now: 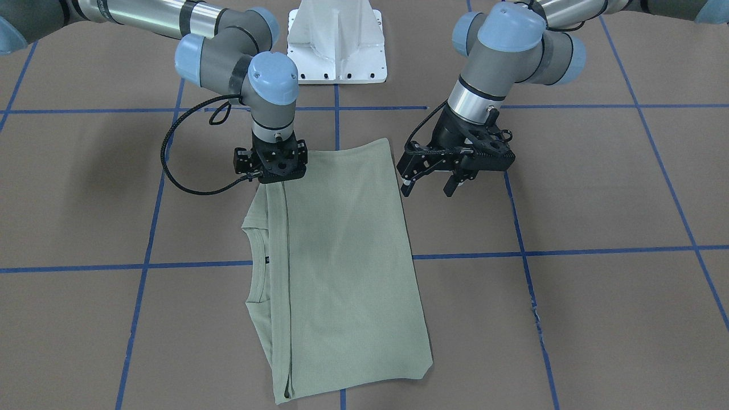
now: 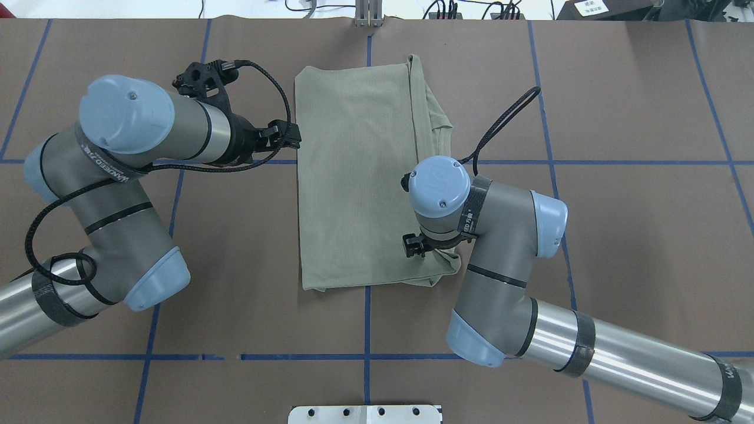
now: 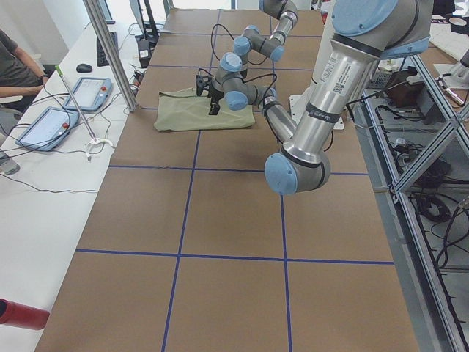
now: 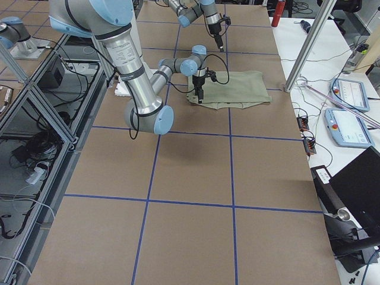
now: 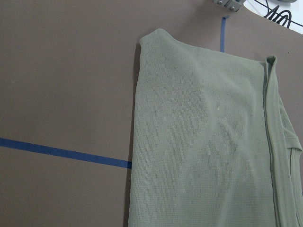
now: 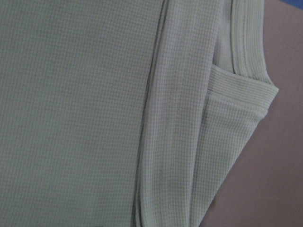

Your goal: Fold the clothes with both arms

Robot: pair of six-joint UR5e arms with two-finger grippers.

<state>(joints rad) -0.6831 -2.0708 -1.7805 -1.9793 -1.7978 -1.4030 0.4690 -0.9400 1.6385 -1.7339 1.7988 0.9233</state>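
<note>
The clothes are one sage-green knit shirt (image 1: 347, 256), folded into a long rectangle flat on the brown table. Its ribbed collar (image 1: 257, 267) shows along one long edge. My left gripper (image 1: 427, 187) hangs open just off the opposite long edge, near the robot-side end, with nothing between its fingers (image 1: 405, 185). My right gripper (image 1: 276, 171) points straight down over the robot-side corner on the collar edge. Its fingertips are hidden under its body, so I cannot tell whether it is open or shut. The right wrist view shows folded layers and the ribbed collar (image 6: 246, 38) close up.
The white pedestal base (image 1: 337, 42) stands behind the shirt on the robot's side. Blue tape lines (image 1: 569, 250) grid the table. In the exterior left view, a side bench holds tablets (image 3: 47, 125) beside a seated person (image 3: 15, 59), with a metal post (image 3: 110, 51) at the table edge.
</note>
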